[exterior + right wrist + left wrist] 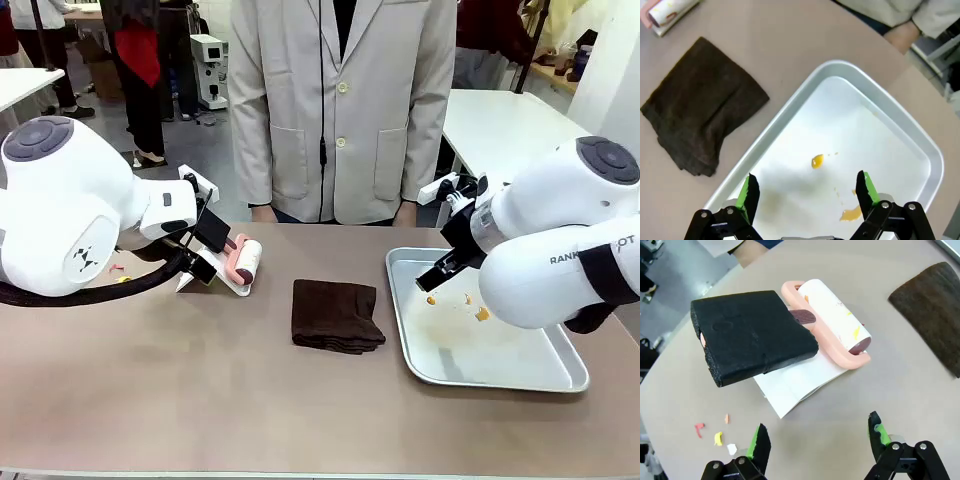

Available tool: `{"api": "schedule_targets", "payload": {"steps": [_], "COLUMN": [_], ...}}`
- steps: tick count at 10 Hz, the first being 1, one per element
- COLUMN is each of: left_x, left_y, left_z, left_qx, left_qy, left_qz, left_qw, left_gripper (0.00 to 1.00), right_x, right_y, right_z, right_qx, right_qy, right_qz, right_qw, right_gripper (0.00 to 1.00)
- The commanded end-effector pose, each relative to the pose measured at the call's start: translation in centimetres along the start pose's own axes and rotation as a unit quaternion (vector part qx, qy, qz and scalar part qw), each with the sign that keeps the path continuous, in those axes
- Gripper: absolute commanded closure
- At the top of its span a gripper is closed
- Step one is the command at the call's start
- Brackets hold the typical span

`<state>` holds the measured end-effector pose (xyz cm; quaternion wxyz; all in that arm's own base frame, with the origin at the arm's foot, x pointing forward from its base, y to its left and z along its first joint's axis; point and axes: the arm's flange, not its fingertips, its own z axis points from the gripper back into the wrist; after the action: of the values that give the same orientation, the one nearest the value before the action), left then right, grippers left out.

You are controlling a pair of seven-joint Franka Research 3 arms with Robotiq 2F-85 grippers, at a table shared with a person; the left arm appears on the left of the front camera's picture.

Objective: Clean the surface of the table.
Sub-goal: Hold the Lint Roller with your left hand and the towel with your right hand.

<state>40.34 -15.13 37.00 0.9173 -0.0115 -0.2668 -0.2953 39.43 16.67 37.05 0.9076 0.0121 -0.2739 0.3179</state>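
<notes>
A: What's in the front view?
B: The brown table [180, 400] holds a dark cloth [337, 316] in the middle and a silver tray [520, 350] on the right.
A: Left wrist?
B: The left gripper [816, 432] is wide open above the table, near a black block [750, 335] and a pink roller [832, 315].
A: Right wrist?
B: The right gripper [805, 189] is wide open over the tray, with orange bits [816, 161] in it.

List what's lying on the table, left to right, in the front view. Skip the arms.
lint roller → folded brown cloth → metal tray
</notes>
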Motion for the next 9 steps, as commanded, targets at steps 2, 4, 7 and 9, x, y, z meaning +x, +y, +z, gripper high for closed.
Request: {"api": "schedule_targets", "payload": {"steps": [2,4,7,9], "left_x": [0.0,0.0,0.0,0.0], "left_y": [0.0,0.0,0.0,0.0], "left_z": [0.01,0.01,0.01,0.01], "left_qx": [0.0,0.0,0.0,0.0], "left_qy": [0.0,0.0,0.0,0.0], "left_qz": [0.0,0.0,0.0,0.0], "left_qw": [1.0,1.0,1.0,1.0], "left_gripper": [0.0,0.0,0.0,0.0], "right_x": [0.01,0.01,0.01,0.01], "right_y": [0.0,0.0,0.0,0.0], "right_z": [0.0,0.0,0.0,0.0], "right_qx": [0.0,0.0,0.0,0.0], "right_qy": [0.0,0.0,0.0,0.0], "right_qz": [0.0,0.0,0.0,0.0], "right_qw": [1.0,1.0,1.0,1.0], "right_gripper": [0.0,0.0,0.0,0.0]}}
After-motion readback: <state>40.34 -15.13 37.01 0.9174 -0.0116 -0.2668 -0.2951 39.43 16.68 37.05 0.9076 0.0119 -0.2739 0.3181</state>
